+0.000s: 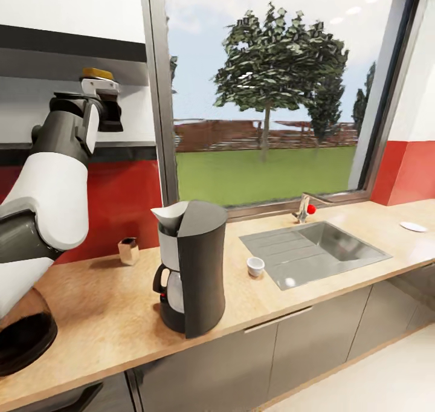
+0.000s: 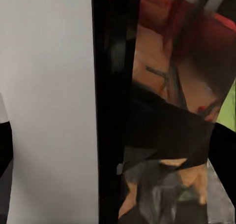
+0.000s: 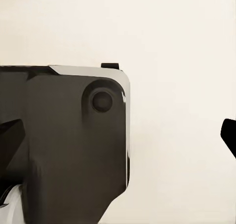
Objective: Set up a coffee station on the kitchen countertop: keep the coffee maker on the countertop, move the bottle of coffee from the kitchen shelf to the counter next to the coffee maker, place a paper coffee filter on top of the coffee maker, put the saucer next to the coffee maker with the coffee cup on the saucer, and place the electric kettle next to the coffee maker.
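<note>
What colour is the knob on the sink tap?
Red. The knob on the tap behind the sink shows best in the head view.

Left gripper (image 1: 104,101) jaws hidden behind wrist, shelf item (image 1: 96,72) — half-hidden, electric kettle (image 1: 24,333) cut off

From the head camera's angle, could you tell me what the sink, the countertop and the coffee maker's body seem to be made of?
The sink looks like brushed stainless steel: grey, with a dull sheen and a ribbed drainboard. The countertop looks like light wood or wood-look laminate: warm tan, faint grain, matte. The coffee maker body appears to be dark matte plastic, with a glass carafe below, though that is a guess from a render.
</note>
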Controlling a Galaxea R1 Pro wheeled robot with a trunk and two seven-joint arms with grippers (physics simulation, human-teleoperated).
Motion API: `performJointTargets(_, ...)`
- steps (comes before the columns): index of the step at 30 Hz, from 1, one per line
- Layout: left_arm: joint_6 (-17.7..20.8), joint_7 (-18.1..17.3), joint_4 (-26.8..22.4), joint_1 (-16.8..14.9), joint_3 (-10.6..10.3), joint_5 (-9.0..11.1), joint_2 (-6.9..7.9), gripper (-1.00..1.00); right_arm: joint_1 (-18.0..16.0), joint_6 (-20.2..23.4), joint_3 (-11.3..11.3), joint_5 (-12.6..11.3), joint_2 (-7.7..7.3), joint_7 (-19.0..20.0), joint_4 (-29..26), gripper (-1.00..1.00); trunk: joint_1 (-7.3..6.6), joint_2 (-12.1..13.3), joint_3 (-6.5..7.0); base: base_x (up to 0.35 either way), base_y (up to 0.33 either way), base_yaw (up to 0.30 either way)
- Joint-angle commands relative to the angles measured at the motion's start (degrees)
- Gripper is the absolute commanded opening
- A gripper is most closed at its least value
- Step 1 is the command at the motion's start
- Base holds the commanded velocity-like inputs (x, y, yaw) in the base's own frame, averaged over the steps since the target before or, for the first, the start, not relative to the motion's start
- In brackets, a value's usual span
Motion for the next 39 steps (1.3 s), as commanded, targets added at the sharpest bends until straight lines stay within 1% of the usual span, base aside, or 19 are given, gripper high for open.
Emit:
performJointTargets(1, 0.2, -0.3, -0.1, 0.0, 0.1, -0.3, -0.02, -1.00, 0.0, -0.2, 0.0, 0.0, 0.00, 0.0, 0.1, 1.00, 0.00, -0.1, -0.02, -0.166, -0.112, -0.264)
performJointTargets(16, 0.2, -0.3, -0.1, 0.0, 0.2, -0.4, -0.12, -1.00, 0.0, -0.2, 0.0, 0.0, 0.00, 0.0, 0.1, 1.00, 0.00, -0.1, -0.02, -0.225, -0.165, -0.264)
performJointTargets(21, 0.2, -0.3, -0.1, 0.0, 0.3, -0.3, -0.20, -1.00, 0.0, -0.2, 0.0, 0.0, 0.00, 0.0, 0.1, 1.00, 0.00, -0.1, -0.02, -0.111, -0.069, -0.264)
performJointTargets(24, 0.2, -1.1, -0.1, 0.0, 0.2, -0.3, -0.58, -1.00, 0.0, -0.2, 0.0, 0.0, 0.00, 0.0, 0.1, 1.00, 0.00, -0.1, -0.02, -0.018, -0.010, -0.264)
performJointTargets(27, 0.1, -2.6, -0.1, 0.1, 0.0, -0.4, -1.59, -1.00, -0.1, -0.2, 0.0, 0.0, 0.00, 0.0, 0.1, 1.00, 0.00, -0.1, -0.02, -0.005, -0.003, -0.260)
performJointTargets(30, 0.1, -3.5, -1.7, 2.1, -0.3, -0.3, -2.59, -1.00, -0.1, -0.2, 0.0, 0.0, 0.02, 0.0, 0.0, 1.00, 0.00, -0.1, -0.02, -0.001, -0.001, -0.240)
performJointTargets(33, -0.3, -5.7, -5.2, 5.1, -0.6, -0.2, -3.91, -1.00, -0.1, -0.2, 0.0, 0.0, 0.07, 0.1, 0.0, 1.00, 0.00, -0.1, -0.02, 0.000, 0.000, -0.194)
performJointTargets(36, -0.5, -9.6, -10.2, 8.8, -0.8, -0.2, -4.56, -1.00, -0.1, -0.2, 0.0, -0.1, 0.12, 0.1, -0.1, 1.00, 0.00, -0.1, -0.02, 0.000, 0.000, -0.088)
performJointTargets(39, -0.5, -16.2, -15.8, 12.1, -0.9, -0.2, -4.60, -1.00, -0.1, -0.2, 0.0, -0.1, 0.18, 0.1, -0.1, 1.00, 0.00, -0.1, -0.02, 0.000, 0.000, -0.023)
